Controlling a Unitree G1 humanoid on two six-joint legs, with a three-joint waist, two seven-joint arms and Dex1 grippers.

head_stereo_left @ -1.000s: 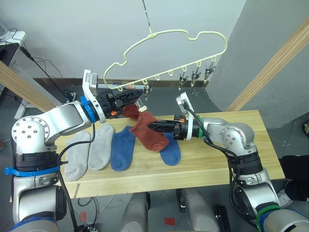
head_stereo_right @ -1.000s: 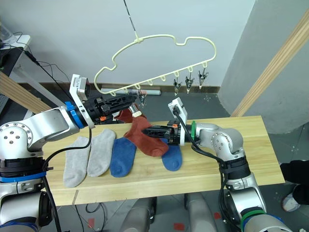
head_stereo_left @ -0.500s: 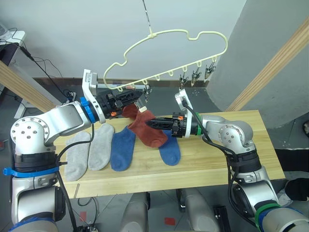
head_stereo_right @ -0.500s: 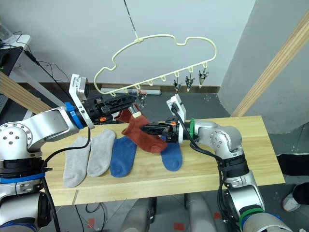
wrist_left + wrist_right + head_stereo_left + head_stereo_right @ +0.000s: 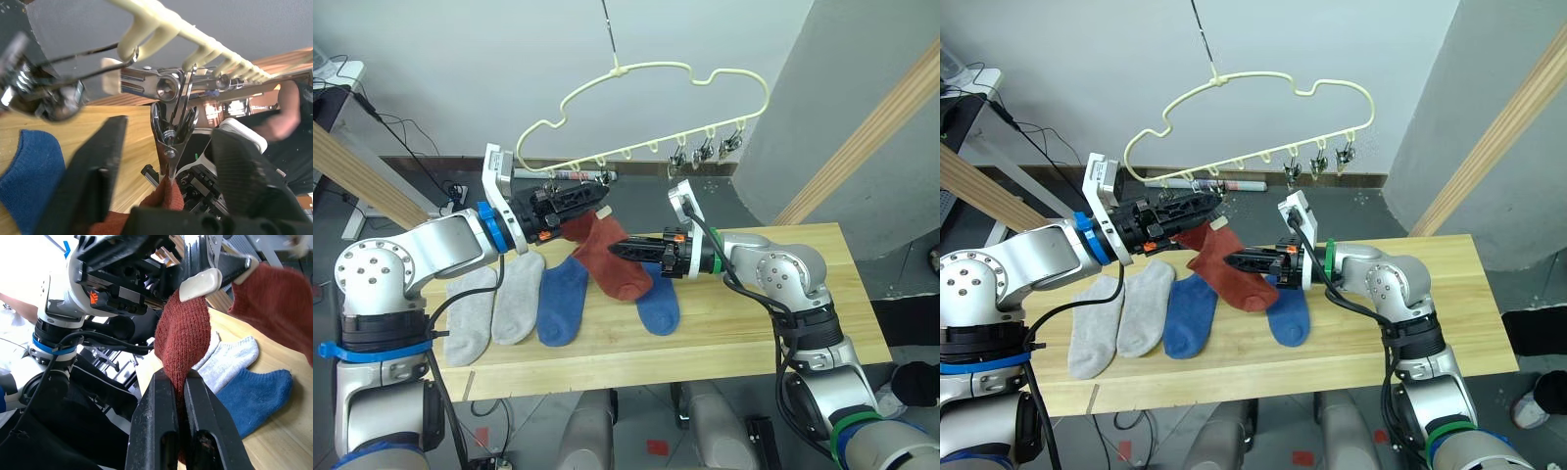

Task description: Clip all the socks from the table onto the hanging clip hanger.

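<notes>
Head pair: high on the robot, facing forward and down; both eyes share the surface [image 5: 744, 338], the clip hanger [image 5: 636, 108] and both arms.
Left wrist: very near, looking along the left pincer [image 5: 161, 161] up at a metal clip [image 5: 171, 127] under the hanger bar.
Right wrist: very near, along the right pincer [image 5: 179, 382] toward a rust red sock [image 5: 183, 333].
Shared by wrists: that sock, the surface.
</notes>
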